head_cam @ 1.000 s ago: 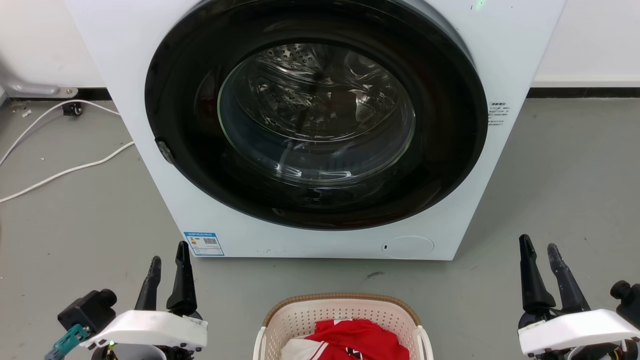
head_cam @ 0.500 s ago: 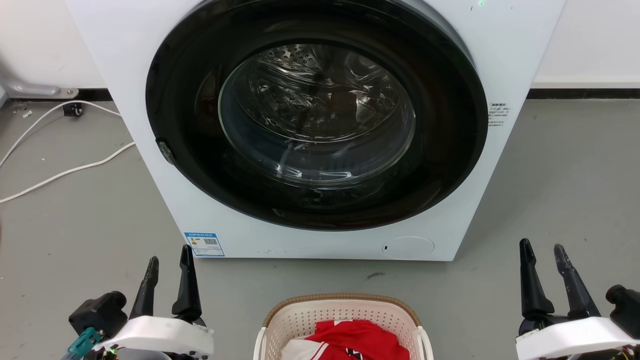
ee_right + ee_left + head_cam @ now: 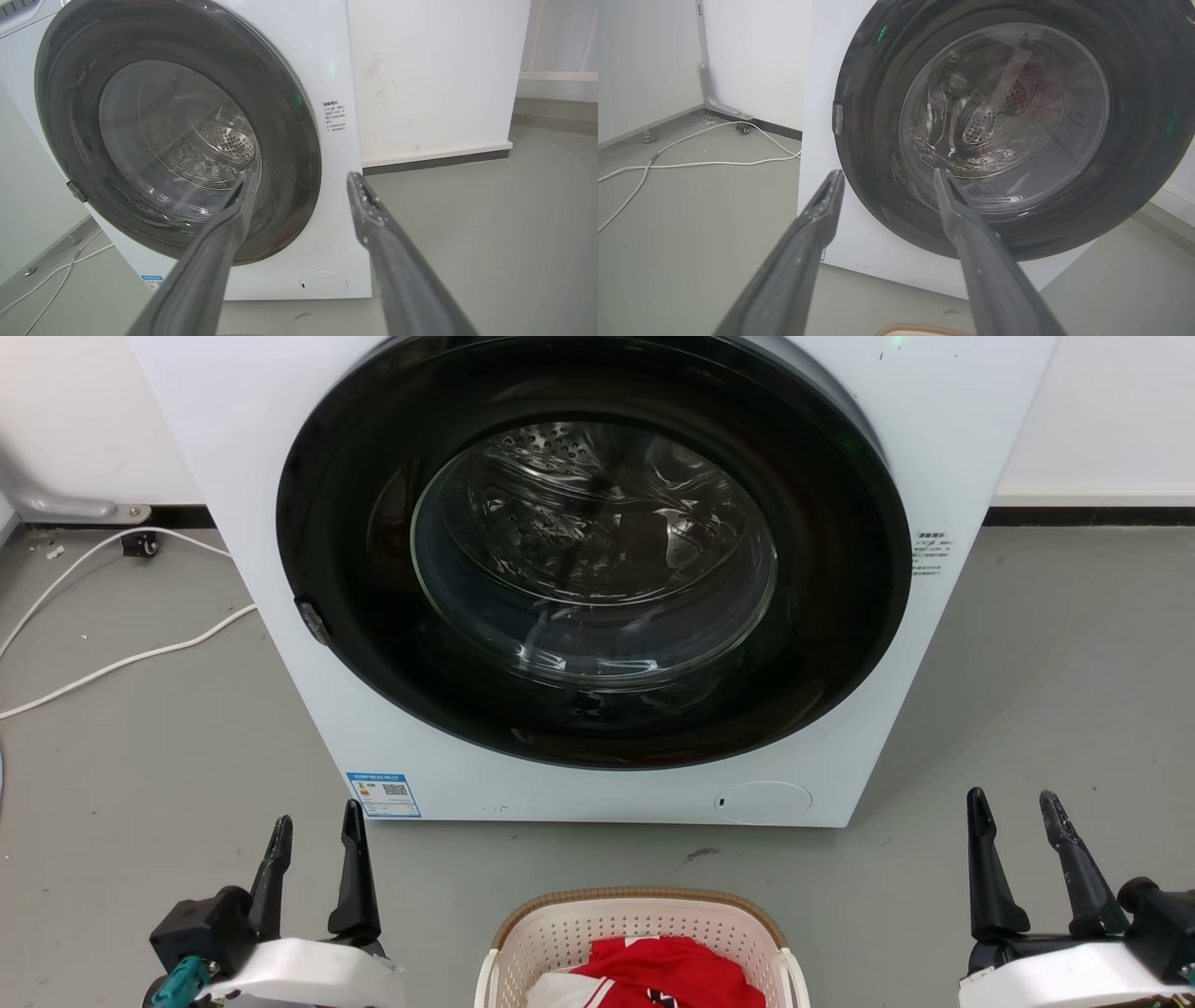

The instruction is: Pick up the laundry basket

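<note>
The left pincer hovers at the lower left and the right pincer at the lower right. Each has its two long dark fingers spread apart and holds nothing, and the tips point toward the washing machine, not at the load. Between them, low in the head view and well apart from both, the laundry basket stands on the floor just in front of the machine, its near part cut off by the frame. The step in hand looks like the approach. To do it well, both arms should probably drop and swing inward together so that they meet opposite sides of the rim at the same height. Each should close on the rim or on the pale upright band at that side, which may be a handle. The lift should then be level, so the red garment inside does not slide. The basket is cream plastic, pierced with rows of small holes, round-cornered and capped by a brown woven-look band. Thin walls like these are likely to flex, so a bite on the stiffer rim seems wiser. Beyond it the machine's front is smooth white, with a glossy dark door ring around clear domed glass. A white cable lies on the matte grey floor at the left.
</note>
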### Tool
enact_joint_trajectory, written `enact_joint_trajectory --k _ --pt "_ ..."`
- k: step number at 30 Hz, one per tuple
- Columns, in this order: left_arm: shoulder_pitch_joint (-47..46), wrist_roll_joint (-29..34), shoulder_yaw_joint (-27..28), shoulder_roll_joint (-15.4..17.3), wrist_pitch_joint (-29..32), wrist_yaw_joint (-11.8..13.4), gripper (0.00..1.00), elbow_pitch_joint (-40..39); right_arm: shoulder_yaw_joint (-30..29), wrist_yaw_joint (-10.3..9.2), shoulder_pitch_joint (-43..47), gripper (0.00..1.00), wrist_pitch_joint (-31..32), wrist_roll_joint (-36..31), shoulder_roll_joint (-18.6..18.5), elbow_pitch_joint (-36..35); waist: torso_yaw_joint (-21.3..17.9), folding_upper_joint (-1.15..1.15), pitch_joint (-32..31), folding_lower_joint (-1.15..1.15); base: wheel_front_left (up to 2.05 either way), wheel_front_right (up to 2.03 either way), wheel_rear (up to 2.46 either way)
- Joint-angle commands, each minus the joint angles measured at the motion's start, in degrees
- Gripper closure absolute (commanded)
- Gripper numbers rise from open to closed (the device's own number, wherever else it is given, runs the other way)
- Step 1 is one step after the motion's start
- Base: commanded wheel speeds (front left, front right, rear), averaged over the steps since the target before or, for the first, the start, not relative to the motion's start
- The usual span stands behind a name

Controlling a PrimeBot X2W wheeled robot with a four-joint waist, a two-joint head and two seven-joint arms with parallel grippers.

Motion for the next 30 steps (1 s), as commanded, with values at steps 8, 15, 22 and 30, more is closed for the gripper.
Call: enact_joint_trajectory --k 8,15,22,30 --pt "0.68 4.71 0.17 0.38 -1.38 0.55 0.00 -0.79 -0.08 0.00 1.03 0.00 -1.34 -4.89 -0.27 -1.58 -0.01 0.00 -0.02 0.00 0.00 0.00 0.00" --pt "1.01 8.15 0.21 0.32 -2.14 0.63 0.00 -1.00 0.10 0.00 1.59 0.00 -2.22 -8.10 -0.28 -2.50 0.09 0.00 0.07 0.00 0.00 0.00 0.00" --pt "1.41 11.37 0.31 0.21 -3.02 0.61 0.00 -1.25 0.19 -0.01 2.21 0.00 -2.96 -11.43 -0.29 -3.02 0.22 0.00 0.00 0.00 0.00 0.00 0.00" --pt "2.09 15.32 0.38 0.08 -4.02 0.63 0.00 -1.35 0.28 -0.01 3.24 0.00 -3.94 -15.10 -0.31 -3.16 0.30 0.00 -0.04 0.00 0.00 0.00 0.00"
